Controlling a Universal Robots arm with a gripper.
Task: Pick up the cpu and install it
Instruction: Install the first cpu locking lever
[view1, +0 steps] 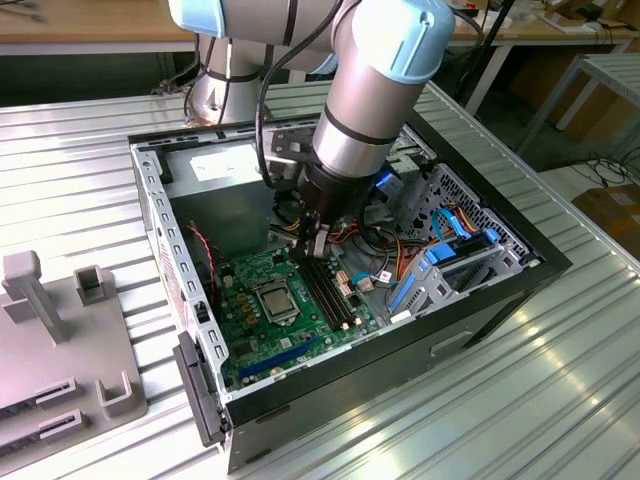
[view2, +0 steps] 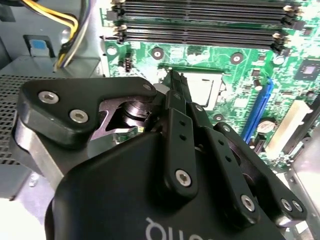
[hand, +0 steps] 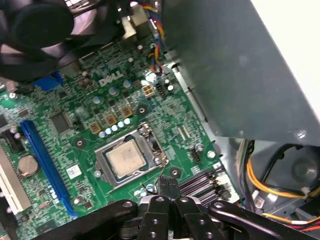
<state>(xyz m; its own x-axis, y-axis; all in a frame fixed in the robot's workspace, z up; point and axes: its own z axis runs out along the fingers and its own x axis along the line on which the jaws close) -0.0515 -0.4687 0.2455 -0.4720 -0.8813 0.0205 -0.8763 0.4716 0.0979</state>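
The cpu (hand: 127, 158), a pale silvery-tan square, lies flat inside the black-and-metal socket frame (hand: 105, 176) on the green motherboard (hand: 75, 130). It also shows in the exterior view as the cpu (view1: 275, 298) and partly behind the fingers in the second wrist view as the cpu (view2: 204, 90). My gripper (hand: 168, 184) hovers beside the socket's edge, near the memory slots (view1: 330, 295). Its fingers are pressed together with nothing between them. In the exterior view the gripper (view1: 312, 252) hangs just above the board, to the right of the socket.
The open computer case (view1: 170, 250) has steep metal walls around the board. A black fan (hand: 35, 30), bundled cables (view1: 385, 255), a blue drive bracket (view1: 440, 265) and a blue expansion slot (hand: 45, 165) crowd the board. A grey fixture (view1: 60, 340) stands outside on the ribbed table.
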